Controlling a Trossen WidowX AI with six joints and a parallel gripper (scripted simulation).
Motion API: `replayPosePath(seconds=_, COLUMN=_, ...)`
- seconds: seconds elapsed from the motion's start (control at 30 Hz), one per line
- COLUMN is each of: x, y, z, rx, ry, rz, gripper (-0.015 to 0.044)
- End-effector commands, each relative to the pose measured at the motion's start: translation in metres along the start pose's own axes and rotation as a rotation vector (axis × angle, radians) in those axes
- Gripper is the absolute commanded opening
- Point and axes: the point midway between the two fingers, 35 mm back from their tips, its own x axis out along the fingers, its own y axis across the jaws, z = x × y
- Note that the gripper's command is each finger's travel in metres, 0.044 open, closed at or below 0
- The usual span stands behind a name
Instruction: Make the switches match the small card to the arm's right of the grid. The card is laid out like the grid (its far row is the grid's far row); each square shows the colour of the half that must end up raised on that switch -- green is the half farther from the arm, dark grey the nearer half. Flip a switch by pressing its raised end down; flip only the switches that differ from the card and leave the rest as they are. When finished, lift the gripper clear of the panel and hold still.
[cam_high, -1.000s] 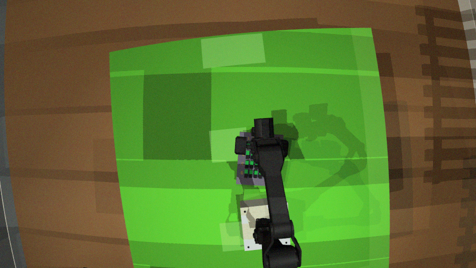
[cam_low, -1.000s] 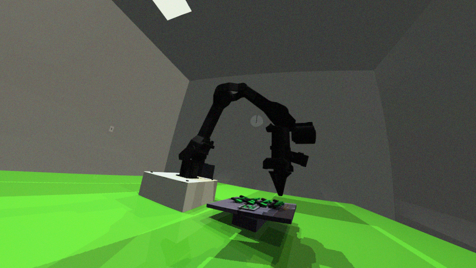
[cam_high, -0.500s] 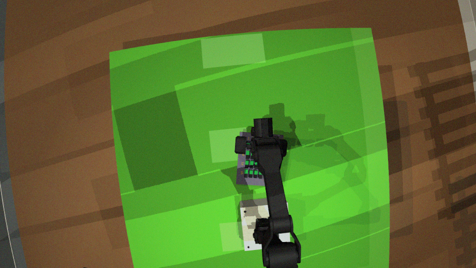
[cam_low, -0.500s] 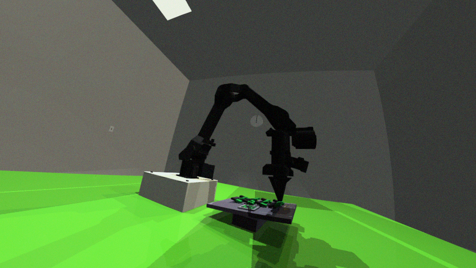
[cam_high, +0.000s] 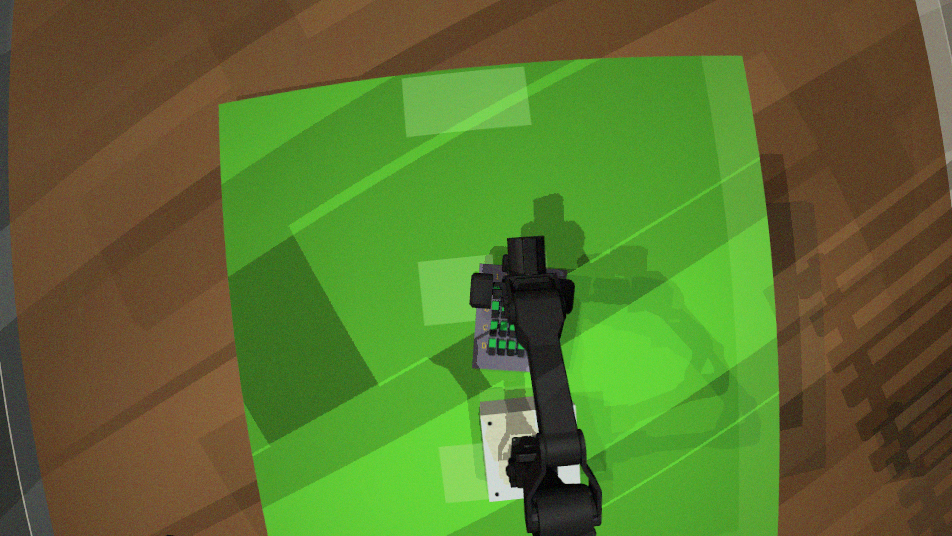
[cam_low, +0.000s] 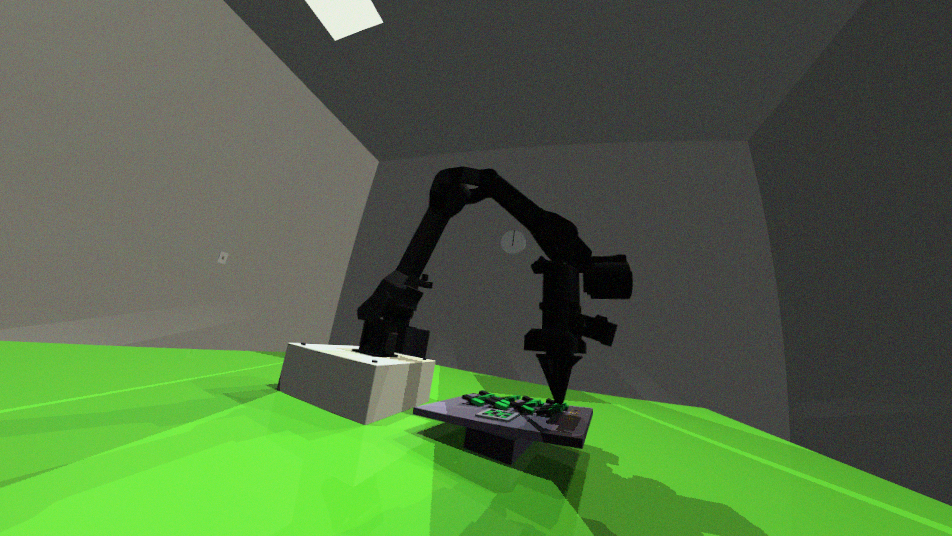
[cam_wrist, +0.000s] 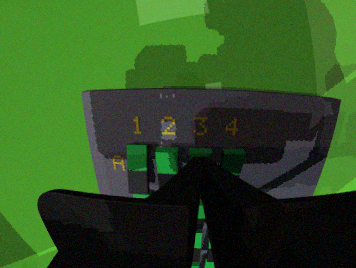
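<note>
A dark grey panel (cam_high: 480, 354) (cam_low: 443, 410) (cam_wrist: 106, 116) carries a grid of green-and-dark rocker switches (cam_high: 500, 336) (cam_low: 506, 400), with columns marked 1 to 4. My gripper (cam_low: 556, 398) (cam_wrist: 199, 163) is shut and empty. It points straight down, with its tip on the far row at about column 3. In the wrist view the far-row switches of column 1 (cam_wrist: 136, 158), column 2 (cam_wrist: 166, 158) and column 4 (cam_wrist: 233, 158) show green. The small card (cam_low: 496, 414) lies on the panel beside the grid. It is hidden by the arm in the overhead view and by the fingers in the wrist view.
The arm's white base block (cam_high: 496, 479) (cam_low: 346, 382) stands just behind the panel. The panel sits on a dark pedestal (cam_low: 489, 442) on the green table. The arm covers most of the grid's right side in the overhead view.
</note>
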Motion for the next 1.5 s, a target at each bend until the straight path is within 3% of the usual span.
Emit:
replayPosePath(seconds=0.0, x=0.0008, y=-0.0004, z=-0.0006, rx=0.001, ry=0.002, rz=-0.002, gripper=0.0)
replayPosePath(seconds=1.47, x=0.0058, y=-0.0004, z=-0.0005, rx=0.001, ry=0.002, rz=-0.002, gripper=0.0)
